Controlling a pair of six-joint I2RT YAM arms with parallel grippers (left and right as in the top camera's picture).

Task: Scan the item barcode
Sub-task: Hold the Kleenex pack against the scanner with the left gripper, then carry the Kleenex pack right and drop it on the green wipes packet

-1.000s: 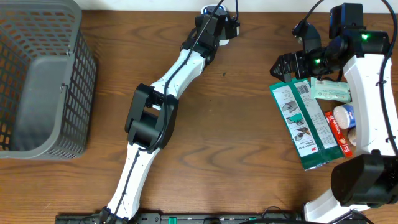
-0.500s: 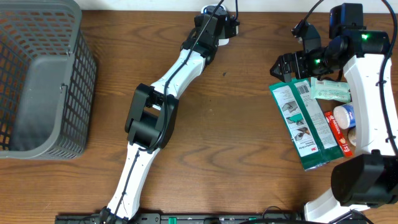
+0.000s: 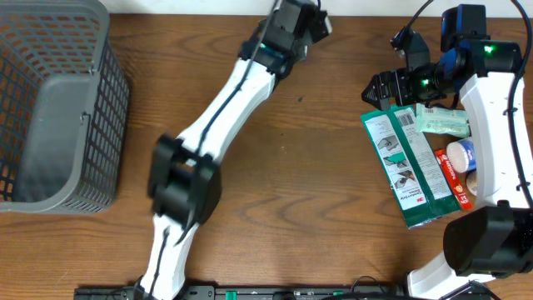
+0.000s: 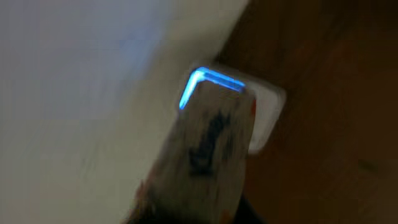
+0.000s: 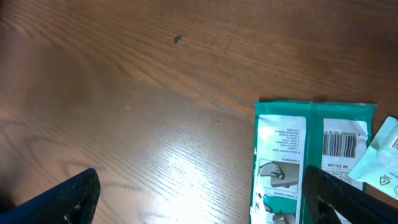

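Pinching a small printed packet above the lit scanner [image 4: 211,143] at the tabletop's [image 3: 333,167] far edge, the left hand [image 3: 310,23] may miss the barcode [image 5: 340,145] if the spread right hand [image 3: 381,90] fumbles the flat green packet [image 3: 405,167] beneath it.

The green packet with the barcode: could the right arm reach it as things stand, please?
Probably yes. The right claw hangs open by the barcode end of the green packet, with nothing between them. Only a pale sachet overlaps the packet's right edge.
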